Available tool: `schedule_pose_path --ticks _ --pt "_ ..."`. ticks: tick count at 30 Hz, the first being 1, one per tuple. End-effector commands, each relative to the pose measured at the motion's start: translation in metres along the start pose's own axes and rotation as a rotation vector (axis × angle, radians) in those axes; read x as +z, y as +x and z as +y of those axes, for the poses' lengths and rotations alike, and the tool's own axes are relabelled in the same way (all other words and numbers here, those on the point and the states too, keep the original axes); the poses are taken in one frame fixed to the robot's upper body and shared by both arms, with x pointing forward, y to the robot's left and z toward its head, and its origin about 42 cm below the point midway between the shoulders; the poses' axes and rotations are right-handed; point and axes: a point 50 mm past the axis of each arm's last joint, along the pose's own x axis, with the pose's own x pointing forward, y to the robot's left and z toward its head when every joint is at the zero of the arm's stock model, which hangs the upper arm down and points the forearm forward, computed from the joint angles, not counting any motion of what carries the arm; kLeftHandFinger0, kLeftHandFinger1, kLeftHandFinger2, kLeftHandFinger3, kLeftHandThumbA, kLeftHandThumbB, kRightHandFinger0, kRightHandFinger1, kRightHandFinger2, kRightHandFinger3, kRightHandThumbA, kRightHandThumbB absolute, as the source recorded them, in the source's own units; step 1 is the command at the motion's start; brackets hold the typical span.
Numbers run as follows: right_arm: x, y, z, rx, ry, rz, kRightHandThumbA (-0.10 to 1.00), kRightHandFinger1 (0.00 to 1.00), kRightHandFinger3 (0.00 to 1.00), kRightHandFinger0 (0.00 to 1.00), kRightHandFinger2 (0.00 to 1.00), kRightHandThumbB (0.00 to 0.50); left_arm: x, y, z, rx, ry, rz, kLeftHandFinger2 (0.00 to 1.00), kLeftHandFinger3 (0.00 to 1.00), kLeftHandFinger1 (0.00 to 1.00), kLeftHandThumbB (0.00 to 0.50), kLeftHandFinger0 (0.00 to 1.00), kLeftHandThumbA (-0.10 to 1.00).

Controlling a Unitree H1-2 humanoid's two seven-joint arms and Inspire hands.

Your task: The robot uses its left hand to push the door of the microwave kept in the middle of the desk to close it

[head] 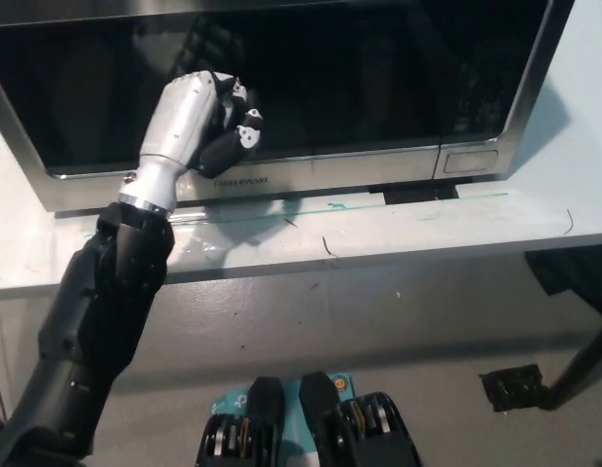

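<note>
Microwave (281, 88) on the white desk (398, 229), filling the far side of the scene, door looking flush.
The white left hand (201, 122) presses the door's lower left, fingers curled together, gripping nothing.

Lab or office, white desk (456, 229) (scuffed), microwave (281, 88), grey floor (378, 331)

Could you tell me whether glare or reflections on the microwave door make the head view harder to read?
In the head view, the glossy dark microwave door mirrors the left hand faintly, so its interior is unreadable; the white desk is bright but not washed out; the hand looks sharp, with a soft shadow beneath on the desk.
</note>
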Motion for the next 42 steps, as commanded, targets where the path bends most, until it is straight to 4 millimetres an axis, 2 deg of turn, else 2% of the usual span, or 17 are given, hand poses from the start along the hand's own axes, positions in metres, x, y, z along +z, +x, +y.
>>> schedule_pose_path --ticks 1,3,9,14,15,17,23,26,29,31,32,33,34,36,39,41,42 --pt "0.008 0.003 -0.007 -0.021 -0.003 -0.063 0.14 0.65 0.56 0.65 0.64 0.168 -0.002 0.045 0.050 0.165 0.128 -0.021 0.01 0.19 0.00 0.158 0.00 -0.10" --pt "0.009 0.003 -0.007 -0.017 -0.018 -0.062 0.17 0.69 0.58 0.70 0.67 0.162 -0.001 0.043 0.052 0.190 0.133 -0.017 0.01 0.20 0.00 0.152 0.00 -0.10" --pt "0.010 0.003 -0.007 -0.025 0.011 -0.061 0.13 0.65 0.55 0.64 0.64 0.181 0.014 0.019 0.048 0.225 0.042 -0.097 0.04 0.21 0.00 0.176 0.00 -0.10" --pt "0.012 0.005 -0.005 -0.011 -0.006 -0.056 0.20 0.66 0.56 0.64 0.66 0.180 0.045 -0.048 0.051 0.216 -0.083 -0.181 0.03 0.18 0.00 0.121 0.00 -0.10" --pt "0.012 0.005 -0.005 -0.010 -0.006 -0.055 0.20 0.66 0.56 0.64 0.66 0.180 0.046 -0.051 0.051 0.215 -0.089 -0.185 0.03 0.18 0.00 0.120 0.00 -0.10" --pt "0.015 0.008 -0.008 -0.011 -0.032 -0.064 0.18 0.66 0.58 0.65 0.66 0.152 0.063 -0.088 0.055 0.228 -0.095 -0.195 0.00 0.16 0.00 0.136 0.00 -0.10" --pt "0.016 0.008 -0.008 -0.023 -0.029 -0.058 0.16 0.67 0.57 0.67 0.66 0.158 0.075 -0.146 0.065 0.228 -0.097 -0.195 0.01 0.19 0.00 0.091 0.00 -0.10" --pt "0.019 0.007 -0.008 -0.018 -0.017 -0.070 0.18 0.66 0.54 0.66 0.63 0.163 0.062 -0.185 0.059 0.253 -0.144 -0.077 0.00 0.20 0.00 0.080 0.00 -0.10" --pt "0.017 0.009 -0.009 -0.016 -0.022 -0.074 0.17 0.65 0.57 0.65 0.63 0.157 0.055 -0.203 0.053 0.248 -0.158 -0.017 0.00 0.23 0.00 0.066 0.00 -0.10" --pt "0.018 0.011 -0.009 -0.008 -0.025 -0.086 0.17 0.64 0.56 0.65 0.63 0.152 0.047 -0.220 0.043 0.263 -0.175 0.066 0.00 0.23 0.00 0.081 0.00 -0.10" --pt "0.018 0.013 -0.009 -0.010 0.003 -0.073 0.20 0.63 0.57 0.63 0.63 0.168 0.034 -0.241 0.028 0.265 -0.188 0.172 0.08 0.23 0.08 0.085 0.06 -0.10" --pt "0.018 0.013 -0.010 -0.011 0.006 -0.073 0.21 0.63 0.57 0.62 0.63 0.173 0.033 -0.243 0.026 0.266 -0.189 0.182 0.07 0.24 0.04 0.085 0.02 -0.10" --pt "0.018 0.014 -0.010 -0.008 0.028 -0.081 0.16 0.49 0.52 0.48 0.52 0.170 0.027 -0.254 0.020 0.257 -0.193 0.232 0.07 0.27 0.00 0.084 0.00 -0.10" --pt "0.018 0.015 -0.009 -0.017 0.046 -0.085 0.14 0.42 0.47 0.41 0.45 0.180 0.016 -0.271 0.009 0.260 -0.229 0.325 0.07 0.27 0.00 0.092 0.00 -0.10" --pt "0.018 0.017 -0.009 -0.026 0.059 -0.076 0.13 0.59 0.48 0.61 0.59 0.181 -0.002 -0.294 -0.004 0.248 -0.209 0.441 0.05 0.28 0.00 0.070 0.00 -0.10" --pt "0.016 0.018 -0.010 -0.021 0.061 -0.076 0.11 0.53 0.45 0.54 0.54 0.169 -0.011 -0.307 -0.009 0.232 -0.178 0.512 0.07 0.30 0.00 0.048 0.00 -0.10" --pt "0.016 0.019 -0.010 -0.027 0.069 -0.081 0.10 0.32 0.39 0.33 0.36 0.188 -0.020 -0.317 -0.016 0.244 -0.161 0.579 0.07 0.27 0.00 0.041 0.00 -0.10"
